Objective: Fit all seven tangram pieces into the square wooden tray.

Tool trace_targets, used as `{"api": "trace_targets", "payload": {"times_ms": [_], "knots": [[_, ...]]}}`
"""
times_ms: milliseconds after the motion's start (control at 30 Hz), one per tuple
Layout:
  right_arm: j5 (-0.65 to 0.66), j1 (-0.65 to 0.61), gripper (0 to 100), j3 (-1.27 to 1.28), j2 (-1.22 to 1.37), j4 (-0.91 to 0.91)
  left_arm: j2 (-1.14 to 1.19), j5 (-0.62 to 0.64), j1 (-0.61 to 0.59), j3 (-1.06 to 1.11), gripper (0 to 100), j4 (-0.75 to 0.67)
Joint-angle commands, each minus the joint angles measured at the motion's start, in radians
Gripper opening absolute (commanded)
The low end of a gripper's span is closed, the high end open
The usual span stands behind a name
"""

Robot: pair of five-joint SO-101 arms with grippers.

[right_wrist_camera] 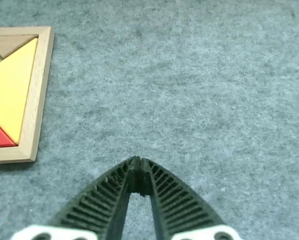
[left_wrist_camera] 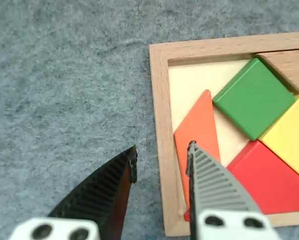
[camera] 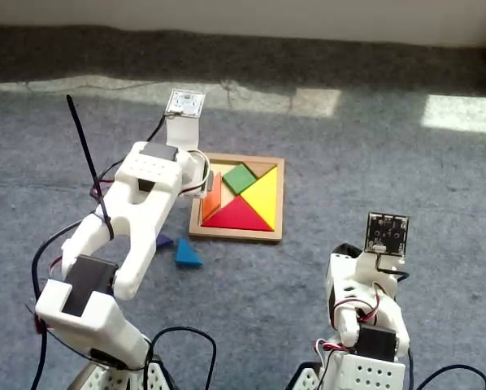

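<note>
Right under the left gripper [left_wrist_camera: 162,148], jaws half open and straddling the wall of the tray [left_wrist_camera: 158,100], the orange piece [left_wrist_camera: 199,125] sits crooked inside, so I'd say next is nudging it flat; blue triangle [camera: 187,253] lies behind it, right gripper [right_wrist_camera: 138,165] pinched closed.

A triangle [camera: 188,253] lies on the carpet [camera: 389,146] near the tray [camera: 243,236].

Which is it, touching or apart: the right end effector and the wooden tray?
Apart. The right wrist view shows the right end effector shut over carpet, with a clear stretch of it before the wooden tray.
</note>
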Motion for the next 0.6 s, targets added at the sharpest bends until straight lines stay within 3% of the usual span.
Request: {"api": "trace_targets", "payload": {"times_ms": [0, 133, 233, 367, 567], "knots": [[0.009, 0.013, 0.8, 0.145, 0.005, 0.002, -0.012, 0.003, -0.007, -0.010, 17, 0.005], [0.009, 0.013, 0.8, 0.145, 0.005, 0.002, -0.024, -0.012, -0.025, -0.012, 17, 0.055], [0.009, 0.013, 0.8, 0.145, 0.005, 0.002, -0.031, -0.117, -0.068, -0.101, 17, 0.241], [0.009, 0.013, 0.8, 0.145, 0.005, 0.002, -0.067, -0.127, -0.147, -0.193, 17, 0.466], [0.009, 0.013, 0.8, 0.145, 0.005, 0.002, -0.170, -0.089, -0.180, -0.065, 17, 0.535]]}}
